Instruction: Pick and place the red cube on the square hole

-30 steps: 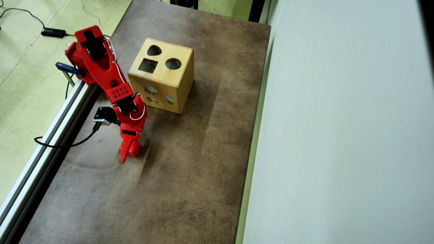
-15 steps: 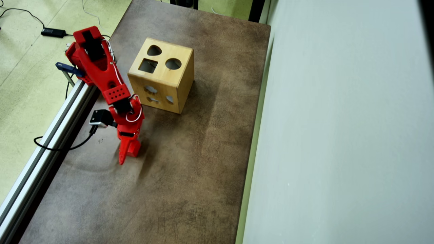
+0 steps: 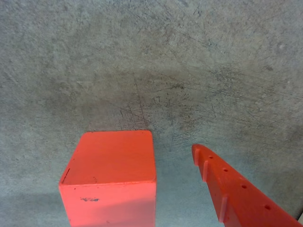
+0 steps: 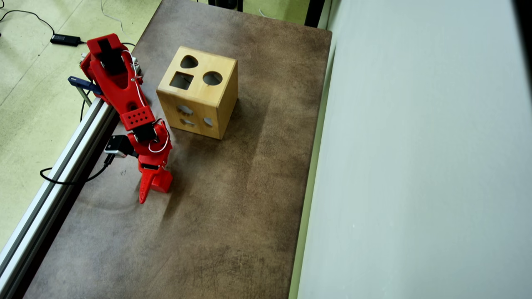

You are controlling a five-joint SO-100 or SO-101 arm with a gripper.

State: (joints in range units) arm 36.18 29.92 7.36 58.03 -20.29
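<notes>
Sitting at the lower left of the wrist view, the red cube (image 3: 111, 182) has one pointed red finger (image 3: 236, 194) off to its right, with a strip of bare table (image 3: 189, 71) showing between the cube's right face and that finger, so they are not touching there. The other finger is out of the wrist view, and whether it presses the cube's far side cannot be told; the jaws stand apart with the cube between or beside them. In the overhead view the gripper (image 4: 150, 189) points down the table, away from the arm's base, with the cube (image 4: 163, 184) just right of the long finger tip. The cube has equal faces and no long axis; its edges run roughly square to the finger in the wrist view. It appears to rest on the table, though it could be slightly raised. The wooden box (image 4: 198, 92) stands upright, well apart from the cube, and its square hole (image 4: 181, 80) looks dark, its contents unseen.
</notes>
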